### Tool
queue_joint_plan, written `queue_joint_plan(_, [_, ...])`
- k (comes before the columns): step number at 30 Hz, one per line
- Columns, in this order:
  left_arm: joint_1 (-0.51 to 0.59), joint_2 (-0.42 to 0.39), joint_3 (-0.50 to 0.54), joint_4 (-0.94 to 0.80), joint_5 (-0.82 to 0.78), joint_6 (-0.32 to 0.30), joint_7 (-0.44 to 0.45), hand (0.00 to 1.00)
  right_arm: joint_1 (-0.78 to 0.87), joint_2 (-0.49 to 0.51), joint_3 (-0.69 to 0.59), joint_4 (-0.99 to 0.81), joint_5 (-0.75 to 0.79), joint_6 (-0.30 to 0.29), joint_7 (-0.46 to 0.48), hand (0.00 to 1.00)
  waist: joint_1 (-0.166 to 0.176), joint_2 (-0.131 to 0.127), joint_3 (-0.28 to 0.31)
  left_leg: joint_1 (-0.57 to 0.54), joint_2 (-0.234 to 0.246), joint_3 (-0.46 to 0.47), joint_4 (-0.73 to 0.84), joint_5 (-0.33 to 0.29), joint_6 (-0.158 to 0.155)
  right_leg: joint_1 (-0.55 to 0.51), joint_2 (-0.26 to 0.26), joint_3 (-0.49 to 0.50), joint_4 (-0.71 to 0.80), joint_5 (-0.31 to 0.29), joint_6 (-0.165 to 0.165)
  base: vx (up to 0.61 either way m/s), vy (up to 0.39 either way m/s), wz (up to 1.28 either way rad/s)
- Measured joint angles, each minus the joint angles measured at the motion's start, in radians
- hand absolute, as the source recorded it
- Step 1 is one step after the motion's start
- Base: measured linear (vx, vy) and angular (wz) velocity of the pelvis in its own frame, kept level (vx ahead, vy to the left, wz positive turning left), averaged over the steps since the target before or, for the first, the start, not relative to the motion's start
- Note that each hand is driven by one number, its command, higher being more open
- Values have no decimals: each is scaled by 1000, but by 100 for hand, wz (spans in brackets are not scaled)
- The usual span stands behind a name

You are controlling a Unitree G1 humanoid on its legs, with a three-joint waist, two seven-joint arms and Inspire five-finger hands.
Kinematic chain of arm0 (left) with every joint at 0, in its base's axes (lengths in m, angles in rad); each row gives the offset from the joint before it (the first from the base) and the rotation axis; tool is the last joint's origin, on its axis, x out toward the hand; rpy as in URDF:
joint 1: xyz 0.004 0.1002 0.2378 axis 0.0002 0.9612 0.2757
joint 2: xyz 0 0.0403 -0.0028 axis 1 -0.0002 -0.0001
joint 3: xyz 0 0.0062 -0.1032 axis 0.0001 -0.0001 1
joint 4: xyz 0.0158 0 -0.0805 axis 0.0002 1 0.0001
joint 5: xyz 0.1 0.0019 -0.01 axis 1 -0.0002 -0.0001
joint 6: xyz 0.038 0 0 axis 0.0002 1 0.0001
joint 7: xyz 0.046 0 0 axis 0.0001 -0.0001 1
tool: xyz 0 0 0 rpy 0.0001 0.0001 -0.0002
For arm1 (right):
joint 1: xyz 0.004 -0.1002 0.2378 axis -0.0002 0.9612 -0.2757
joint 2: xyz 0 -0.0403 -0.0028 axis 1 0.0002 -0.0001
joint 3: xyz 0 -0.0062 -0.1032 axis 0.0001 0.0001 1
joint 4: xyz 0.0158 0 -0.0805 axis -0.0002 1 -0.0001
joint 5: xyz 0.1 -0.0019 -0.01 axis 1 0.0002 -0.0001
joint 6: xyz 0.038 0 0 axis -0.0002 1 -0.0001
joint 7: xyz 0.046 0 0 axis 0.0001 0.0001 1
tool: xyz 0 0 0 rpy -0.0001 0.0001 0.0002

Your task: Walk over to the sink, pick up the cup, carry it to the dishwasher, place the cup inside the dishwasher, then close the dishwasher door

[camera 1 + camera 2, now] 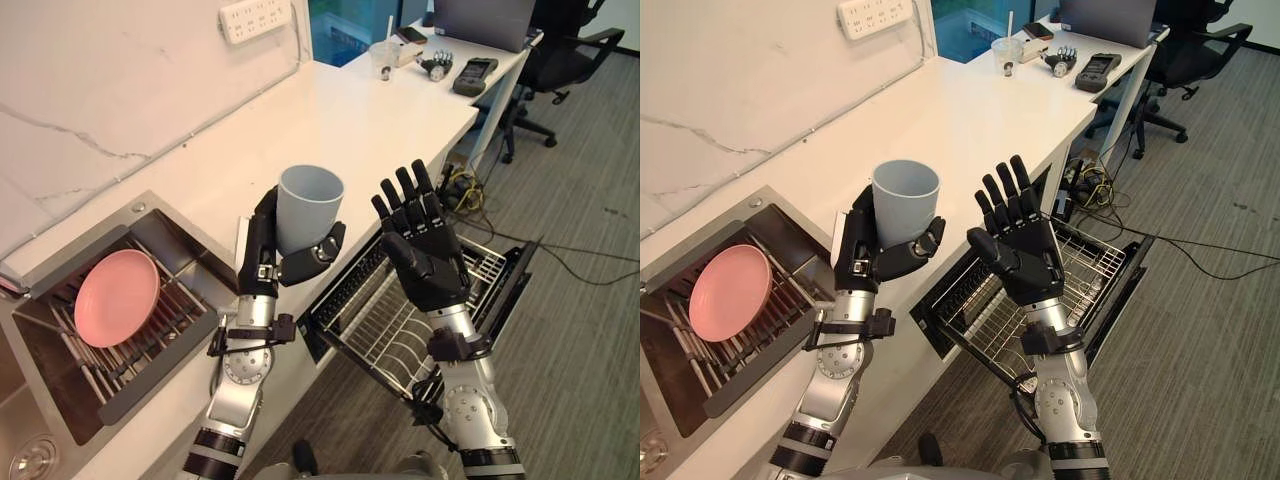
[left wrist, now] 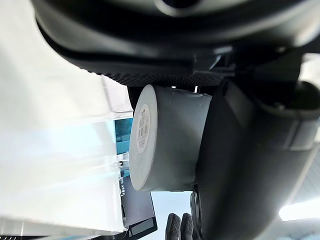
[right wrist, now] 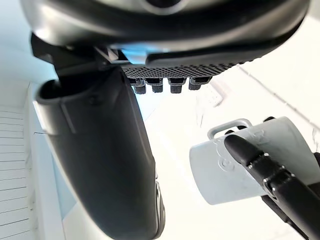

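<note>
The left hand [image 1: 272, 268] holds the pale grey-blue cup [image 1: 308, 205] upright, mouth up, near the middle of the head views. Its fingers [image 1: 263, 225] are curled round the cup's side at 9 o'clock, and its thumb [image 1: 318, 252] is pressed across the lower wall at 5 o'clock. The cup hangs in the air above the front edge of the white table [image 1: 350, 120], touching nothing else.

At 3 o'clock from the cup, apart from it, the right hand [image 1: 425, 255] is raised with its fingers [image 1: 405, 195] straight, spread apart and pointing up, holding nothing.

Below the right hand, at 5 o'clock from the cup, the dishwasher [image 1: 515, 275] is open with its wire rack [image 1: 400, 335] pulled out.

At 8 o'clock lies the sink [image 1: 100, 228], with a pink plate [image 1: 117, 297] leaning in it.

At 1 o'clock, on the table's far end, stands a clear cup [image 1: 384, 58] with a straw.
</note>
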Motion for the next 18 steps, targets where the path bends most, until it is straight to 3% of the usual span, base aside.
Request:
queue_joint_plan(5, [-8, 5, -26, 3, 24, 0, -3, 0, -2, -28, 1, -25, -2, 74, -15, 100, -2, -2, -1, 5, -5, -1, -26, 22, 2, 1, 4, -6, -14, 6, -8, 0, 0, 0])
queue_joint_plan(7, [-8, 14, -30, 5, 66, 0, -5, 0, -7, -31, 8, -27, -44, 120, -81, 100, 0, -8, -5, 8, -5, -1, -28, 24, 3, 3, 4, -6, -16, 6, -9, 0, 0, 0])
queue_joint_plan(18, [-8, 45, -84, 4, 109, 1, -19, 0, -27, -60, 75, -27, -115, 161, -211, 100, 7, -32, -19, 26, -14, -23, -68, 52, 6, 23, 5, -24, -28, 8, -12, 1, -6, 5])
